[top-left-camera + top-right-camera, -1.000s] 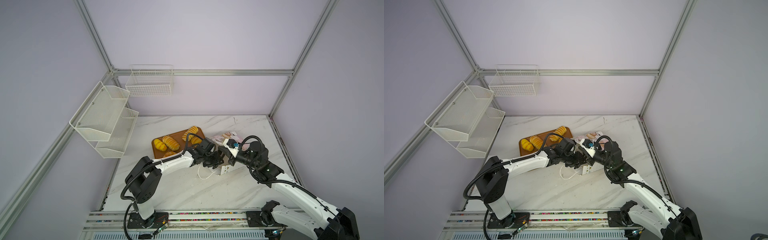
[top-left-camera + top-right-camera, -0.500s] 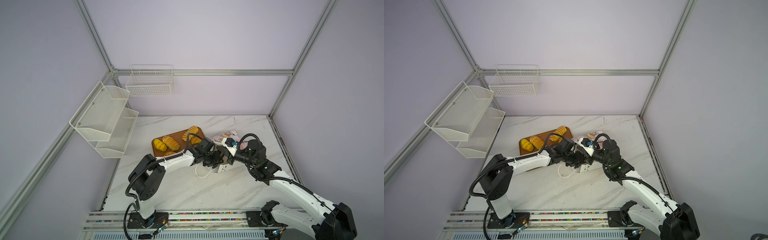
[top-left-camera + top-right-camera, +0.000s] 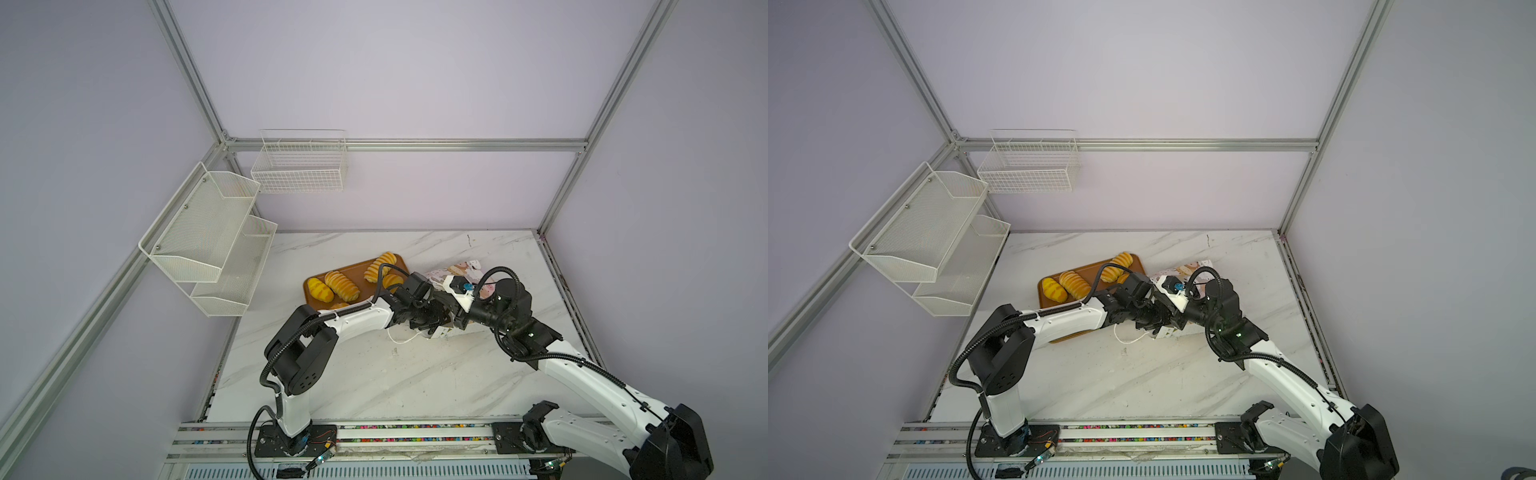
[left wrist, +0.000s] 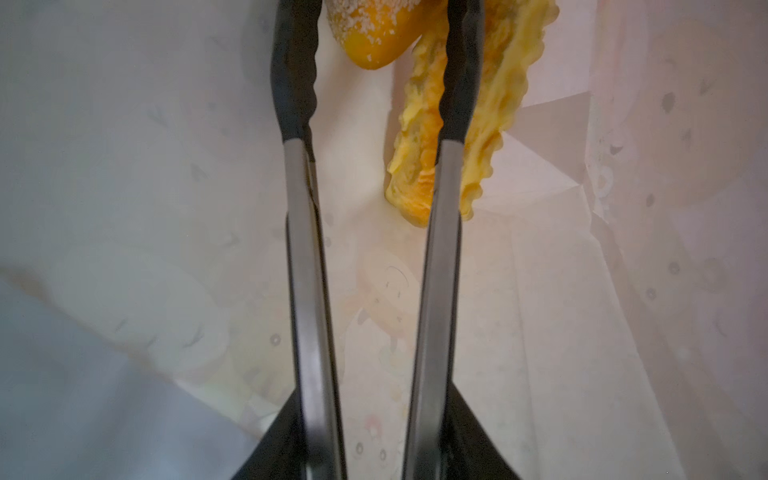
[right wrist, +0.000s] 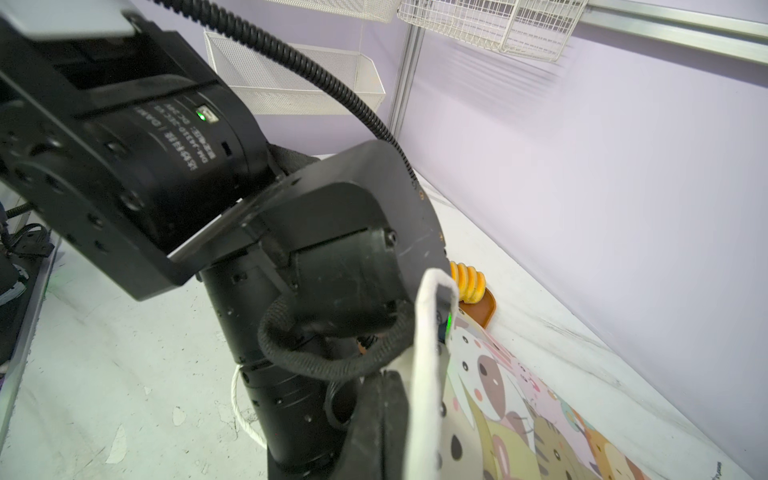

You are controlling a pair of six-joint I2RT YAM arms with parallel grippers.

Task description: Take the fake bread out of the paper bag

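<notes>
The paper bag [image 3: 465, 268] [image 3: 1196, 266] lies on its side on the marble table, printed with cartoon animals [image 5: 498, 395]. My right gripper [image 3: 453, 321] [image 5: 384, 419] is shut on its white rim at the mouth. My left gripper [image 3: 434, 320] [image 4: 376, 436] is part open, holding metal tongs [image 4: 303, 249] that reach inside the bag. The tongs' black tips stand apart around a speckled orange piece of fake bread [image 4: 374, 33]. One tip lies over a ridged yellow loaf [image 4: 507, 83]. More fake bread [image 3: 341, 286] [image 3: 1074, 284] sits on the brown tray.
The brown tray [image 3: 357, 270] [image 3: 1092, 269] lies just left of the bag, partly under my left arm. A white cord handle [image 3: 399, 338] [image 5: 241, 407] trails on the table by the bag's mouth. White wire shelves [image 3: 208, 245] and a wire basket [image 3: 299, 166] hang on the walls.
My left arm has stretched a little further right into the bag. My right arm's wrist has shifted slightly left and back, still holding the rim.
</notes>
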